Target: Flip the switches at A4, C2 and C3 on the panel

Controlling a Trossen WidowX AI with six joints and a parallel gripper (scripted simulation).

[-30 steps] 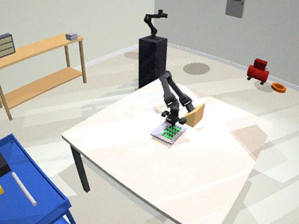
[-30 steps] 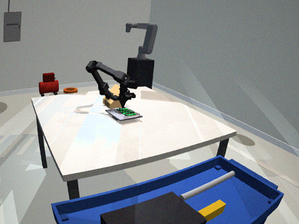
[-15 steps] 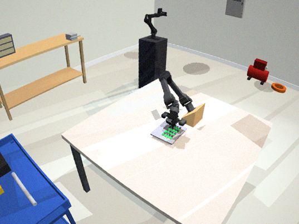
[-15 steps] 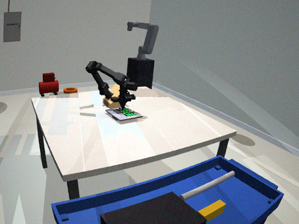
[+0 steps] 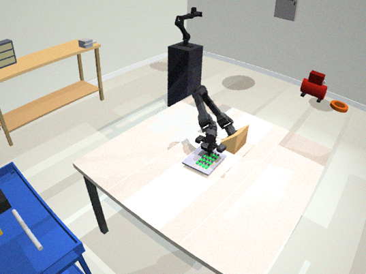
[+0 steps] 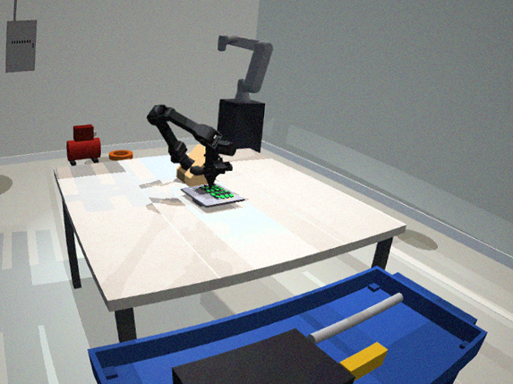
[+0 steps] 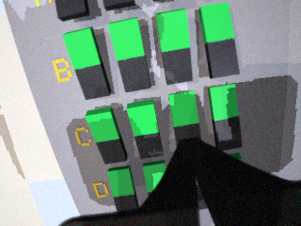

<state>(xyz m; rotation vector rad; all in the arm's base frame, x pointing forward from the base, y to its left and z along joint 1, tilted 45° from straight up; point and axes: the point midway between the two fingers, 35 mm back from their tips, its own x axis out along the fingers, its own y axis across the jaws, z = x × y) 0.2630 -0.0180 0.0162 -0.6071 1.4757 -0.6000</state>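
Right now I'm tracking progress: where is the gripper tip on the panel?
In the wrist view the shut gripper sits at the near end of row C's third switch, between its second and fourth neighbours.

We read the panel (image 7: 263,52) as matt grey, plastic-looking, with switches (image 7: 128,57) half glossy green, half matt black. Gripper (image 7: 198,188) is matt black (no sheen we can spot). Table (image 5: 244,211) is smooth, pale, faint wood grain. Wedge (image 5: 237,139) looks like plain wood.
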